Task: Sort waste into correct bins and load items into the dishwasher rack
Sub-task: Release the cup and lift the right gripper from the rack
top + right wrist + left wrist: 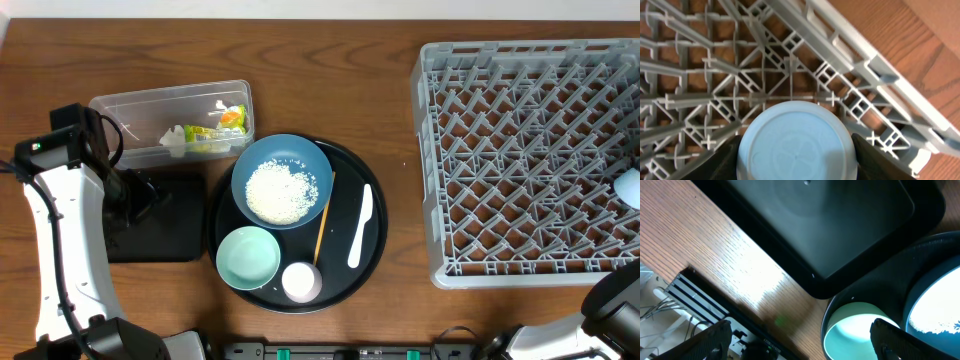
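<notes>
The light-blue cup (796, 135) looks like thin, light plastic, stiff but slick enough to pop out of a pinch, so I judge the best hold is across its wall. It sits base toward my right wrist camera and mouth down over the pegs, by the right edge of the dishwasher rack (880, 75). The right gripper (797, 160) has a finger pressed against each side of it, clamped, while the left gripper (805, 345) hangs spread and empty-handed beside the black tray (830, 225).
</notes>
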Tool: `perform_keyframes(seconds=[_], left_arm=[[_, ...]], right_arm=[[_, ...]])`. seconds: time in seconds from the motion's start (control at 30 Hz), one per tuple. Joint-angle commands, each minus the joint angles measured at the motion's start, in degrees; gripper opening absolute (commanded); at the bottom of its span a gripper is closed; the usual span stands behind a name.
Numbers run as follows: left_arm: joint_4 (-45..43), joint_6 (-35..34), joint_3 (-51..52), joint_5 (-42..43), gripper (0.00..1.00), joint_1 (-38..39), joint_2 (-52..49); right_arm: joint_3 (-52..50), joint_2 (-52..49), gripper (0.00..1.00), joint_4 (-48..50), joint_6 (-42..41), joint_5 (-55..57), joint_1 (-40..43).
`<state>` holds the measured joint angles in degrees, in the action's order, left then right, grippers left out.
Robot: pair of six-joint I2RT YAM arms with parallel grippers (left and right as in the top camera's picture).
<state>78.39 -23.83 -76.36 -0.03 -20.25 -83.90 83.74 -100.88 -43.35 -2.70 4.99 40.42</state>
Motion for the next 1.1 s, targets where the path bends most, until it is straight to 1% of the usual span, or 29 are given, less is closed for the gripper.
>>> perform_keyframes(seconds=[0.0, 0.4, 0.43, 0.5, 0.57, 0.63, 0.83, 0.9, 1.07], left_arm=[[0.24, -0.48, -0.37, -0.66, 0.89, -0.2, -0.2], [0.28, -0.48, -0.37, -0.63, 0.9, -0.2, -0.2], [0.33, -0.48, -0.37, -0.66, 0.9, -0.2, -0.2], [0.44, -0.48, -0.37, -0.66, 0.89, -0.2, -0.2], [0.46, -0.48, -0.37, -0.66, 0.9, -0.2, -0.2], [0.46, -0.48, -0.37, -0.66, 0.9, -0.2, -0.2], [0.52, -0.48, -0.37, -0.66, 0.89, -0.2, -0.2], [0.52, -0.48, -0.37, -0.66, 0.89, -0.2, -0.2], [0.52, -0.48, -0.37, -0.63, 0.9, -0.2, -0.2]], right_arm=[[1.42, -0.61, 0.51, 0.79, 0.66, 0.76, 0.59], [1.38, -0.61, 0.52, 0.94, 0.68, 0.76, 0.59], [1.33, -0.61, 0.54, 0.94, 0.68, 0.76, 0.59], [1.31, -0.61, 0.64, 0.92, 0.66, 0.76, 0.59], [1.31, -0.61, 0.7, 0.92, 0.66, 0.76, 0.59], [1.31, -0.61, 0.72, 0.9, 0.68, 0.76, 0.59], [1.31, -0.61, 0.72, 0.79, 0.68, 0.22, 0.57], [1.31, -0.61, 0.72, 0.63, 1.84, -3.02, 0.52], [1.49, 0.02, 0.75, -1.36, 6.84, -19.28, -0.94]])
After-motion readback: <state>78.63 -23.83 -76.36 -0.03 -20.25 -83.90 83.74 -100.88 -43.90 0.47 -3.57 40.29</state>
